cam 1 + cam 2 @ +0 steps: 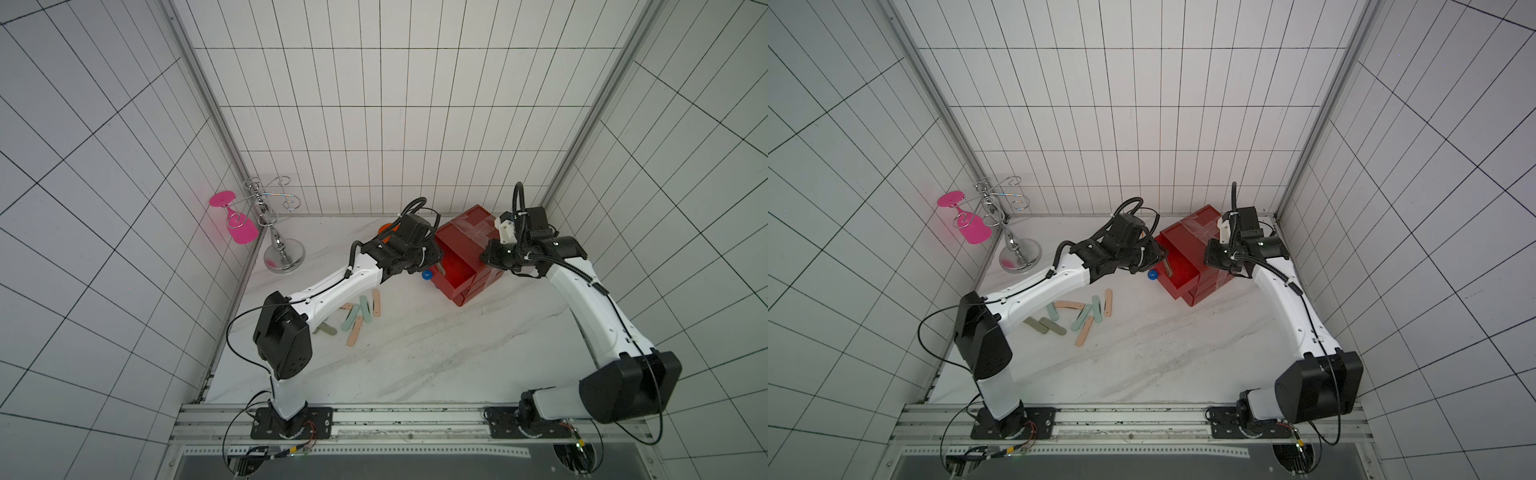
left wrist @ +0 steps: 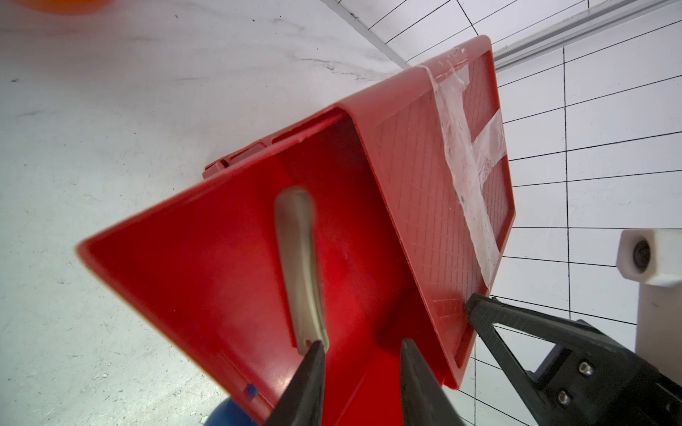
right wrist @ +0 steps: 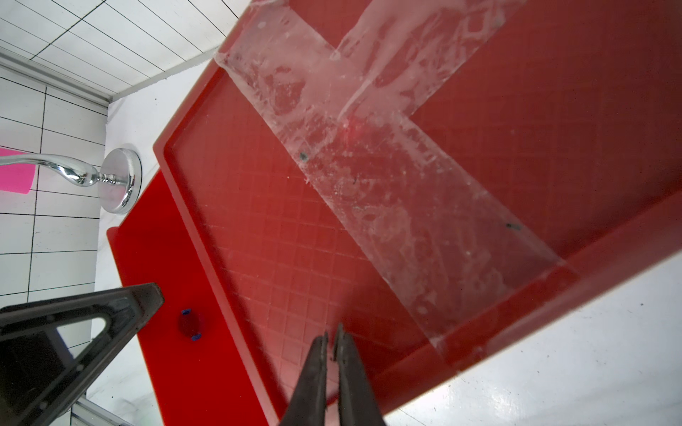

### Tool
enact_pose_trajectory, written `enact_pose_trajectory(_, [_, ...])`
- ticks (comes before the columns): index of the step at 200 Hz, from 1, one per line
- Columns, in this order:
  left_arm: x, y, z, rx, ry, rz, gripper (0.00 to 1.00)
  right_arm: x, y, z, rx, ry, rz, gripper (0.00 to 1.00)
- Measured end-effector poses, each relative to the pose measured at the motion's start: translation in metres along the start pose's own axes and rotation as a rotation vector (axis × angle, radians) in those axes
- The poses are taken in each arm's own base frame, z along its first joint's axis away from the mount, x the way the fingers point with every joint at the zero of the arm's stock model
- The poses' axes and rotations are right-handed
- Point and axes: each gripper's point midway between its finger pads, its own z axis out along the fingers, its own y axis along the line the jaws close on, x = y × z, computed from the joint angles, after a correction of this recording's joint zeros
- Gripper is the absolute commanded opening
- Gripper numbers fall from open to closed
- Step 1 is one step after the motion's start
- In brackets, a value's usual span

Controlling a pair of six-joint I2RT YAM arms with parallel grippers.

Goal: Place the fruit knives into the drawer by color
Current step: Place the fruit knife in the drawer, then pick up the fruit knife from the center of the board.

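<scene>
Currently the left gripper (image 2: 361,345) is over the pulled-out top drawer (image 2: 206,265), jaws apart and gripping nothing. An olive knife (image 2: 299,265) is inside the drawer, its near end right at one jaw tip and blurred in the left wrist view. Right gripper (image 3: 332,332) has its jaws closed and empty, tips pressed on the taped top of the chest (image 3: 276,239). The other knives (image 1: 1083,332) lie in a loose pile on the surface (image 1: 1183,353), well apart from the chest, some overlapping.

Risks:
- The knife end sits against the jaw tip, so a careless pull-back could drag or flick it out of the drawer.
- In both top views the knife looks propped rather than flat; can't tell for sure. If propped, it could jam the drawer on closing.
- The drawer is far out, so a downward bump could tip it or pull it free.
- If the right jaws lift early, the chest could slide when the drawer is pushed by its knob (image 1: 1152,274).
- Overlapping knives could mean a double pick or the wrong colour in the wrong drawer.
</scene>
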Motion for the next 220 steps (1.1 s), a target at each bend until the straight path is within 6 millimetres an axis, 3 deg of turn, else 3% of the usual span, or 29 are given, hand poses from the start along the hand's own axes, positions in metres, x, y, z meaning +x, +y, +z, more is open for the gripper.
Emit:
enact_pose_trajectory(70, [-0.002, -0.001, 0.0, 0.001, -0.009, 0.006, 0.4, 0.0, 0.0, 0.0, 0.0, 0.0, -0.004, 0.12])
enact_pose_trajectory(104, [-0.015, -0.012, -0.013, -0.011, -0.055, 0.05, 0.4, 0.0, -0.001, 0.0, 0.0, -0.001, -0.005, 0.12])
enact_pose_trajectory(129, [-0.03, -0.024, -0.038, -0.017, -0.121, 0.101, 0.42, -0.001, -0.001, 0.0, 0.002, -0.002, -0.003, 0.12])
enact_pose_trajectory(164, [-0.047, -0.025, -0.103, -0.041, -0.242, 0.152, 0.46, -0.001, -0.002, -0.001, 0.003, -0.003, -0.005, 0.12])
enact_pose_trajectory(179, [-0.052, -0.008, -0.135, -0.066, -0.294, 0.147, 0.47, -0.001, -0.002, 0.0, 0.003, -0.002, -0.006, 0.12])
enact_pose_trajectory(195, [-0.056, 0.03, -0.161, -0.131, -0.341, 0.115, 0.47, -0.001, -0.002, -0.001, 0.003, -0.002, -0.008, 0.12])
enact_pose_trajectory(220, [-0.049, 0.128, -0.179, -0.319, -0.362, 0.015, 0.47, 0.0, -0.002, 0.0, 0.004, 0.001, -0.009, 0.12])
